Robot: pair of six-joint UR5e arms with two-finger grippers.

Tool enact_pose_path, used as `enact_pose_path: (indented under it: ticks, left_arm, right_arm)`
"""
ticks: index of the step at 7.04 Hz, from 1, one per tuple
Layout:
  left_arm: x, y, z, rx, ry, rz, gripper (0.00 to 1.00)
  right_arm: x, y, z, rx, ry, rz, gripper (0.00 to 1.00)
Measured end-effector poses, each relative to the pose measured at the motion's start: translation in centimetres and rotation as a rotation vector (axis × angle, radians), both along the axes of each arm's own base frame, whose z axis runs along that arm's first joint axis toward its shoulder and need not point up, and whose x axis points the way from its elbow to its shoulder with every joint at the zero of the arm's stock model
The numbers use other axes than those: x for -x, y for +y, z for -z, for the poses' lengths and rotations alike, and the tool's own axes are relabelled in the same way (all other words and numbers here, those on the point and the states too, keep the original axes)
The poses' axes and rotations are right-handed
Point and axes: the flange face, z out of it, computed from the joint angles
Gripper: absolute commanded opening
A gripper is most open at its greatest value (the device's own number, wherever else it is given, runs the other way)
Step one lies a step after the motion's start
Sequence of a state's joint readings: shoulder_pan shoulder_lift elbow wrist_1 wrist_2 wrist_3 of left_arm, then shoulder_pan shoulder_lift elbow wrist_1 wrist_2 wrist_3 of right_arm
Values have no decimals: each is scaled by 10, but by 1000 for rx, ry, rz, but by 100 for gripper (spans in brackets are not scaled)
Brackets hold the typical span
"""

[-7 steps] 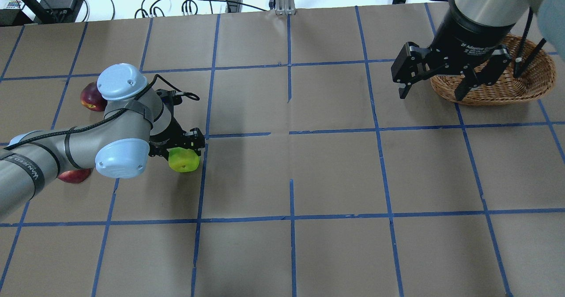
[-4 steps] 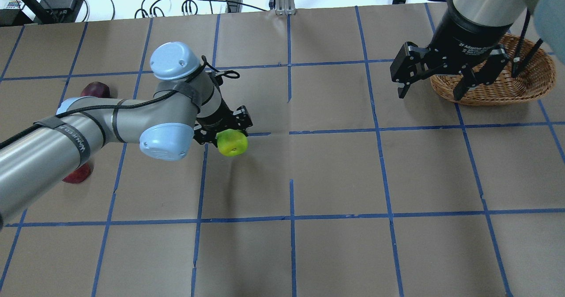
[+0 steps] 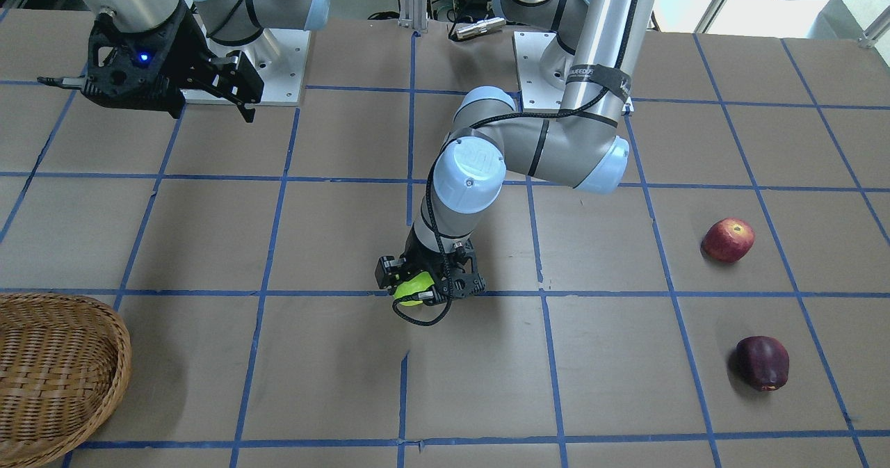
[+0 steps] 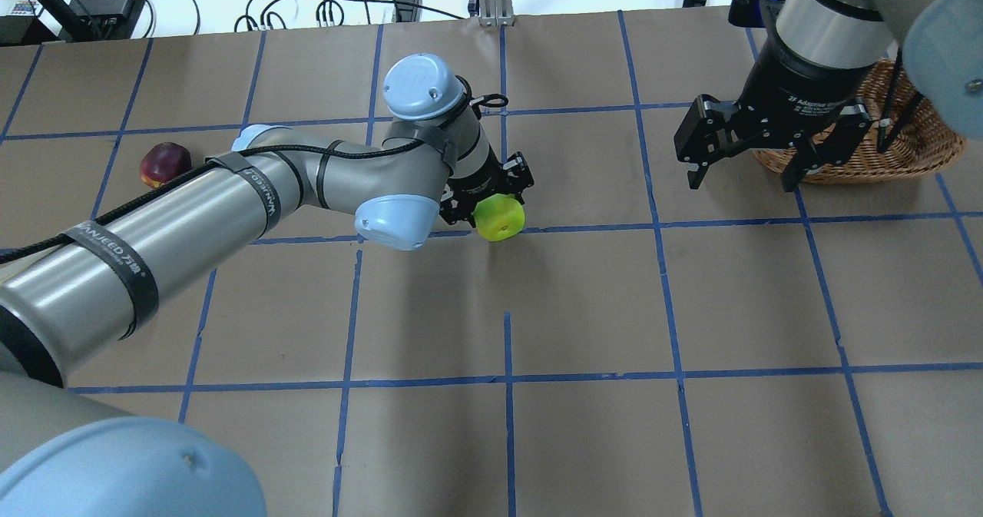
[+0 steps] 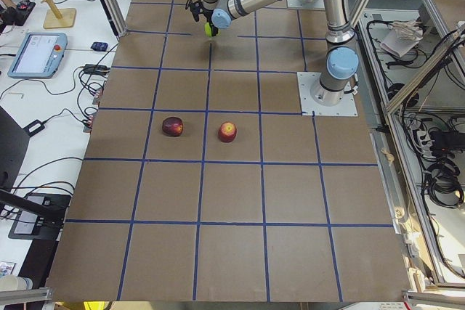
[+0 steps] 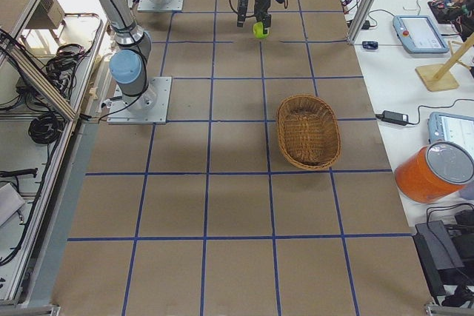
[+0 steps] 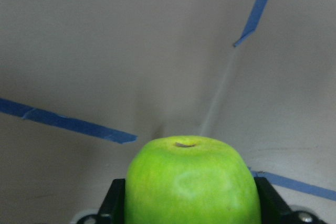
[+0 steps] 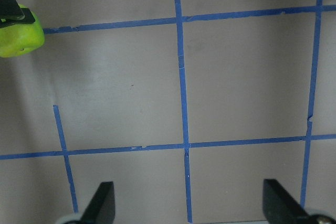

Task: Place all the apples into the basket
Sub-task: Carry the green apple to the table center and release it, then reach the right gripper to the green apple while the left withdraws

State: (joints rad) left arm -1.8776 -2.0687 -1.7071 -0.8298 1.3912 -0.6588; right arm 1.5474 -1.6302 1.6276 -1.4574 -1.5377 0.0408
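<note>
My left gripper (image 4: 496,211) is shut on the lime green apple (image 4: 501,220), held just above the table near its middle; the apple fills the left wrist view (image 7: 191,182) between the jaws. The dark maroon apple (image 4: 163,163) lies at the far left of the table. The red, yellow-streaked apple (image 3: 727,240) lies nearer the robot and is hidden under my left arm in the overhead view. The wicker basket (image 4: 925,144) sits at the far right and is empty (image 6: 308,131). My right gripper (image 4: 739,183) is open and empty, hovering just left of the basket.
Brown paper with a blue tape grid covers the table (image 4: 584,302). My long left arm (image 4: 192,225) stretches across the left half. Cables and power bricks (image 4: 338,2) lie beyond the far edge.
My left arm has carried the green apple to the right, from the left side to near the table's middle. The right gripper has shifted only slightly and stays open.
</note>
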Motion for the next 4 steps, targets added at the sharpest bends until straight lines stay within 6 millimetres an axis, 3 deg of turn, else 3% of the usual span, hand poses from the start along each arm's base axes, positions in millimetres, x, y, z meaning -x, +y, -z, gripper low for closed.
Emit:
enact_pose_path:
  ticks: [2, 4]
  left_arm:
    - [-3, -4, -4, 7, -27, 7, 100]
    - [-34, -23, -41, -34, -47, 6, 100]
  right_arm:
    - [1, -10, 18, 11, 0, -1, 100]
    - [1, -32, 41, 31, 0, -2, 100]
